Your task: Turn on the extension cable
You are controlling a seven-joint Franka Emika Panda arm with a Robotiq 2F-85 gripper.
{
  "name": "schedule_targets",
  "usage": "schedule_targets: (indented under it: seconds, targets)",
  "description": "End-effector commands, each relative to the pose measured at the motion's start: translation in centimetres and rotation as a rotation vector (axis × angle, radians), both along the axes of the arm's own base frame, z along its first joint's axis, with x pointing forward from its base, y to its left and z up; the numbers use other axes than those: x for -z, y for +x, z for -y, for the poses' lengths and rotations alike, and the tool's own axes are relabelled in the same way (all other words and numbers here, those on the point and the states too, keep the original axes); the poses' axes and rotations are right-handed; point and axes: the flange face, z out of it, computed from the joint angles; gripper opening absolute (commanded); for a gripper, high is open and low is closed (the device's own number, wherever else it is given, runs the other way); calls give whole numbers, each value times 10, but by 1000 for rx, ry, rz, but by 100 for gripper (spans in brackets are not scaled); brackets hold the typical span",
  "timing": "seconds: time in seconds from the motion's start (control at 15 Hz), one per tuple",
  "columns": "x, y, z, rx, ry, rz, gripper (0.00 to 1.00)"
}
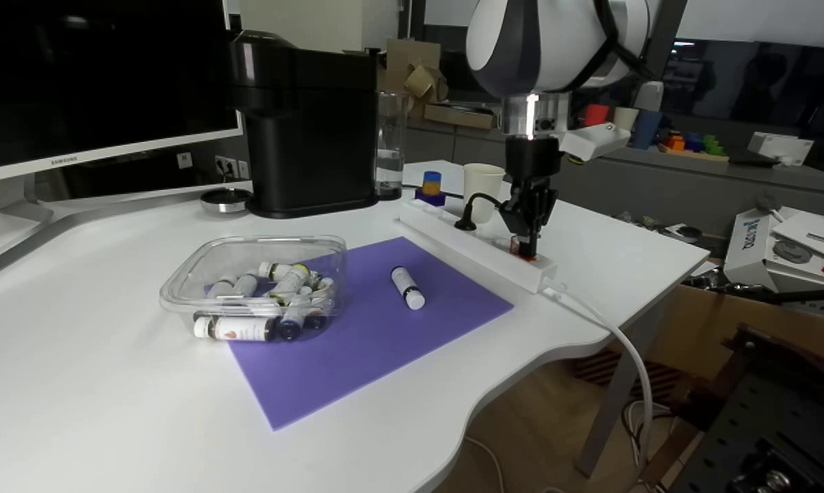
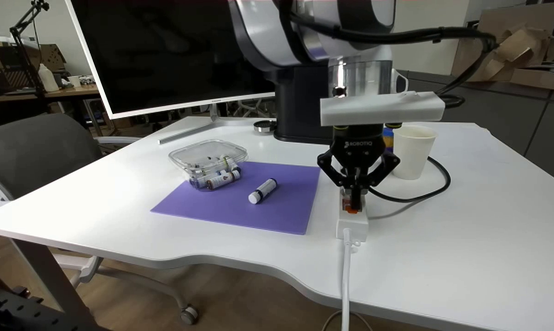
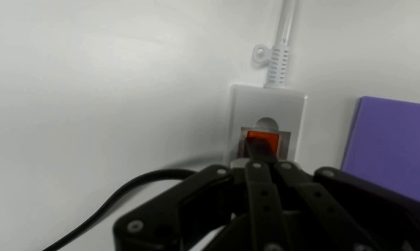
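The gripper (image 1: 528, 252) points straight down over the extension cable (image 1: 470, 246), which lies on the white table (image 1: 111, 397), just beside the purple sheet (image 1: 384, 349) and at two o'clock from it in an exterior view. The fingers (image 3: 260, 151) are pressed together, their tips at the red-orange switch (image 3: 271, 135) near one end; in the wrist view they hide part of it, so I cannot tell whether it is pushed in. From that end the white cord (image 2: 346, 276) leaves at six o'clock in an exterior view and drops over the table's edge. The black plug (image 1: 465, 224) sits in the extension cable at ten o'clock from the fingers in an exterior view. In the wrist view a black lead (image 3: 105, 207) curves off toward eight o'clock. A white cup (image 2: 412, 151) stands upright between one and two o'clock from the gripper in an exterior view. In an exterior view, a small white tube (image 1: 404, 279) lies on the purple sheet, toward one o'clock from its middle, while a clear tub (image 1: 172, 294) holding more tubes (image 1: 237, 329) overlaps the sheet's edge at ten o'clock. Farther off, a tall black machine (image 1: 309, 130) stands at eleven o'clock.
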Motion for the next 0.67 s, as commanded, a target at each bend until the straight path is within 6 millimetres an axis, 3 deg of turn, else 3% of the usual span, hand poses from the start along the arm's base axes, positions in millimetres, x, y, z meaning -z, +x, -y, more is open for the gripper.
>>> schedule_targets:
  seconds: [0.0,0.33,0.6]
  targets:
    - [24,-2,17,30,111,-62,0]
    - [28,-6,37,60,260,-133,0]
    - [1,-7,34,35,269,-99,0]
